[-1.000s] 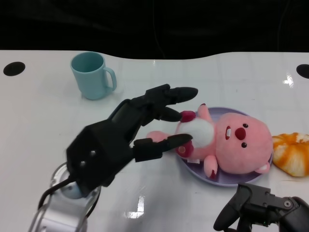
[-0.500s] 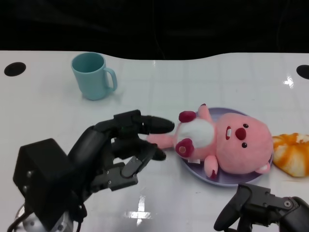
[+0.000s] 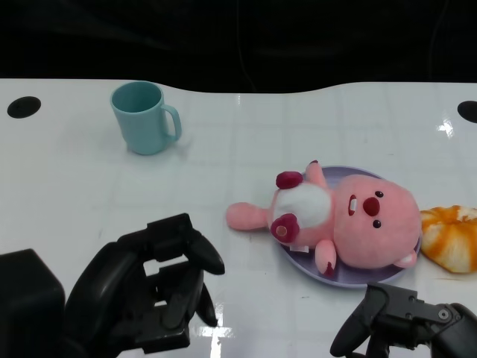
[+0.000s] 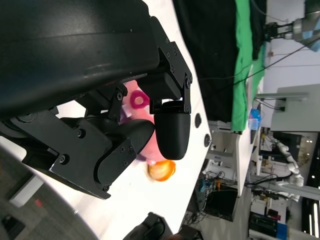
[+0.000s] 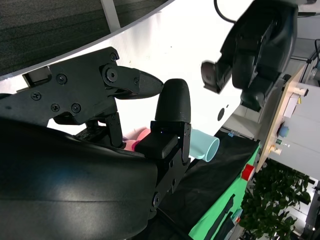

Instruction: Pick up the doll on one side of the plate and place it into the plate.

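Placing step looks done: doll (image 3: 343, 220) lies on the plate (image 3: 339, 277), its tail overhanging the rim toward the table's left edge. Left hand (image 3: 160, 287) empty, fingers nearly closed, near front edge. Right hand (image 3: 406, 324) holds nothing, fingers closed. Next: park both hands.

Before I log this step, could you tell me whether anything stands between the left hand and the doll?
Nothing visible does. The left hand hangs well above the table's near edge, holding nothing, and only bare white table lies between it and the doll, which already lies mostly on the plate. The cup stands well off to the side.
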Robot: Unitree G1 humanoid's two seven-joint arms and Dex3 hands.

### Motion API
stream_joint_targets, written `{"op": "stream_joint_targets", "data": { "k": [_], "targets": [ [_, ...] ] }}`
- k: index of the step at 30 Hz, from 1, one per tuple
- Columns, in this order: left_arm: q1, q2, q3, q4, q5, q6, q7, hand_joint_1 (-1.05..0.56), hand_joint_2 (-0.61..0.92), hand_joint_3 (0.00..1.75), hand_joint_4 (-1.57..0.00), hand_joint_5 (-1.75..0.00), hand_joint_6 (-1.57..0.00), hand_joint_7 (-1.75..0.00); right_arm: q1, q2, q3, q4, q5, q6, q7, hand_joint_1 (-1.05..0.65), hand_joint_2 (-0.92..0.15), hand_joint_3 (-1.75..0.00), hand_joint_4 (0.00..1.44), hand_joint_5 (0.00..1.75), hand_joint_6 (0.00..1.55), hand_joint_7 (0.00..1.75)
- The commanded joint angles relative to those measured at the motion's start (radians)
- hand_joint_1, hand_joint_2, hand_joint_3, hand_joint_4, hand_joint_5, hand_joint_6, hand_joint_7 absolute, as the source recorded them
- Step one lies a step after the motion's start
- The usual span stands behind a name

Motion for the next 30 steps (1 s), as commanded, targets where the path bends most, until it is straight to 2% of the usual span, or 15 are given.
{"op": "stream_joint_targets", "data": {
  "k": [1, 7, 13, 21, 30],
  "targets": [
    [0.026, 0.027, 0.021, -0.039, -0.026, 0.035, 0.015, -0.18, 0.45, 1.27, -0.84, -1.74, -0.77, -1.5, 0.001, -0.009, -0.008, -0.004, 0.006, 0.003, 0.002, -0.28, -0.83, -0.54, 0.65, 1.58, 0.6, 1.25],
    [0.043, 0.042, 0.026, -0.023, -0.046, 0.052, 0.007, -0.2, 0.45, 1.28, -0.89, -1.75, -0.76, -1.62, -0.001, -0.012, -0.019, 0.004, 0.012, 0.0, 0.007, -0.28, -0.83, -0.53, 0.65, 1.57, 0.6, 1.25],
    [0.038, 0.07, 0.025, 0.046, -0.064, 0.036, -0.027, -0.19, 0.44, 1.33, -0.9, -1.75, -0.75, -1.66, -0.002, -0.007, -0.02, 0.006, 0.007, -0.002, 0.002, -0.27, -0.83, -0.53, 0.65, 1.57, 0.6, 1.25],
    [0.037, 0.108, 0.025, 0.095, -0.08, 0.043, -0.061, -0.21, 0.39, 1.36, -0.88, -1.75, -0.77, -1.61, 0.002, -0.004, -0.019, -0.001, -0.002, -0.003, -0.004, -0.29, -0.84, -0.53, 0.65, 1.57, 0.59, 1.25],
    [0.039, 0.113, 0.019, 0.105, -0.086, 0.032, -0.068, -0.21, 0.38, 1.38, -0.89, -1.75, -0.79, -1.59, 0.015, -0.005, -0.022, -0.004, -0.004, -0.017, -0.007, -0.3, -0.83, -0.54, 0.66, 1.58, 0.6, 1.26]
  ]
}}
